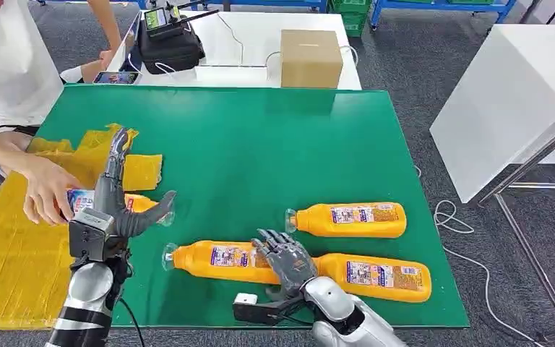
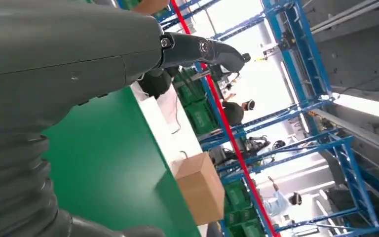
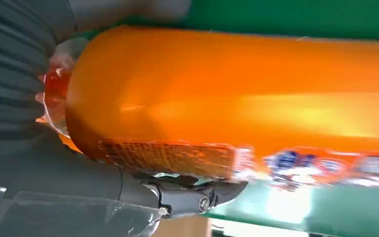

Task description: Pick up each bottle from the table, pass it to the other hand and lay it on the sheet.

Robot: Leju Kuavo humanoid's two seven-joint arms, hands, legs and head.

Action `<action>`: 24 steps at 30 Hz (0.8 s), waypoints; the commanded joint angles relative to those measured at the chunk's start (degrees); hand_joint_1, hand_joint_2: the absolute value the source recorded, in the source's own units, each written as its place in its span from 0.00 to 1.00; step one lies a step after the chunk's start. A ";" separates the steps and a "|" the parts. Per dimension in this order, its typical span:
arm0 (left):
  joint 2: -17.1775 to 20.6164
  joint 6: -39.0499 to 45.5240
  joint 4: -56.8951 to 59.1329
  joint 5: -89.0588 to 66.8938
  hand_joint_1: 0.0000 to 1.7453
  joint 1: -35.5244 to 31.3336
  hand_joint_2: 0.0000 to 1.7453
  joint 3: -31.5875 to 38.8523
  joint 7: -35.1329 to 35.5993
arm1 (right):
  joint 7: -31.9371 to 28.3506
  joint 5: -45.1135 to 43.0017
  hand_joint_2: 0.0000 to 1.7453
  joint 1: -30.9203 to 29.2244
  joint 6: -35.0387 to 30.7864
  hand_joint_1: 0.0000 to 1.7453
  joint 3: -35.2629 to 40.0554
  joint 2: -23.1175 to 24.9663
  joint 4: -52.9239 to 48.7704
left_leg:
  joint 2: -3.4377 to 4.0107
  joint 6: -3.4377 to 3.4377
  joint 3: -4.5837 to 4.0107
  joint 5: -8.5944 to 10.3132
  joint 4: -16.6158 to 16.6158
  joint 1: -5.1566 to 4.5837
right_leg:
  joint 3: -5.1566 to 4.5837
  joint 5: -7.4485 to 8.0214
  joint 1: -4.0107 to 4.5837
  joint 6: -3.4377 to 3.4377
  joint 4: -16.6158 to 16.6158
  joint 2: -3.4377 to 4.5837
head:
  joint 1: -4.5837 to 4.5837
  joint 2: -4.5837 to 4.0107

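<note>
Three orange bottles lie on the green table (image 1: 260,144): one further back on the right (image 1: 350,220), one near the front (image 1: 213,256), one at the front right (image 1: 379,277). My right hand (image 1: 287,262) lies spread over the spot where the two front bottles meet. In the right wrist view the orange bottle (image 3: 237,89) fills the space beside my right hand (image 3: 54,197), whose thumb (image 3: 197,195) runs along its side. Another bottle (image 1: 142,203) lies at the edge of the yellow sheet (image 1: 14,246). My left hand (image 1: 115,206) stands just in front of it, fingers straight, holding nothing.
A person's hand (image 1: 47,191) rests on the labelled end of the bottle on the sheet. A cardboard box (image 1: 311,58) and a black bag (image 1: 170,43) stand on a white table behind. Another white table (image 1: 513,94) stands at the right. The green table's middle and back are bare.
</note>
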 commanded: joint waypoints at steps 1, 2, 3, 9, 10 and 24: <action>-0.40 0.21 4.47 0.58 0.00 -4.39 1.00 -3.62 0.55 | 0.01 -0.97 1.00 -3.26 0.90 1.00 -1.46 0.99 10.79 | -0.07 -0.14 0.19 -0.04 -0.06 0.03 | 0.24 -0.06 0.02 -0.05 -0.07 -0.14 | 0.00 0.00; -0.40 0.21 4.51 0.61 0.00 -4.48 1.00 -3.70 0.55 | -0.02 -0.95 1.00 -3.37 0.94 1.00 -1.44 0.98 11.03 | 0.05 -0.11 0.17 -0.04 -0.04 0.03 | 0.19 -0.03 0.02 -0.05 -0.06 -0.07 | 0.00 0.00; -0.40 0.21 4.51 0.61 0.00 -4.48 1.00 -3.70 0.55 | -0.02 -0.95 1.00 -3.37 0.94 1.00 -1.44 0.98 11.03 | 0.06 -0.08 0.17 -0.02 -0.04 0.01 | 0.16 -0.02 0.01 -0.04 -0.04 -0.07 | -0.02 0.00; -0.58 0.30 4.22 0.87 0.00 -4.97 1.00 -3.99 0.71 | 0.07 -1.00 1.00 -3.90 1.03 1.00 -1.64 1.69 11.85 | 0.00 -0.15 0.34 -0.02 -0.08 0.03 | 0.33 -0.07 0.02 -0.12 -0.10 -0.17 | 0.00 0.00; -0.55 0.37 4.04 0.97 0.00 -5.06 1.00 -4.16 0.80 | 0.22 -0.62 1.00 -4.19 0.93 1.00 -1.48 1.92 12.28 | 0.00 -0.13 0.32 -0.02 -0.05 0.05 | 0.32 -0.08 0.04 -0.13 -0.09 -0.17 | 0.00 0.00; -0.01 1.27 -1.50 1.92 0.00 -0.28 1.00 -3.86 0.71 | 0.66 -3.28 1.00 0.40 -12.15 1.00 -12.24 4.63 7.48 | 0.13 -0.13 0.36 -0.01 -0.08 0.03 | 0.30 0.00 0.02 -0.28 -0.09 -0.05 | 0.00 0.00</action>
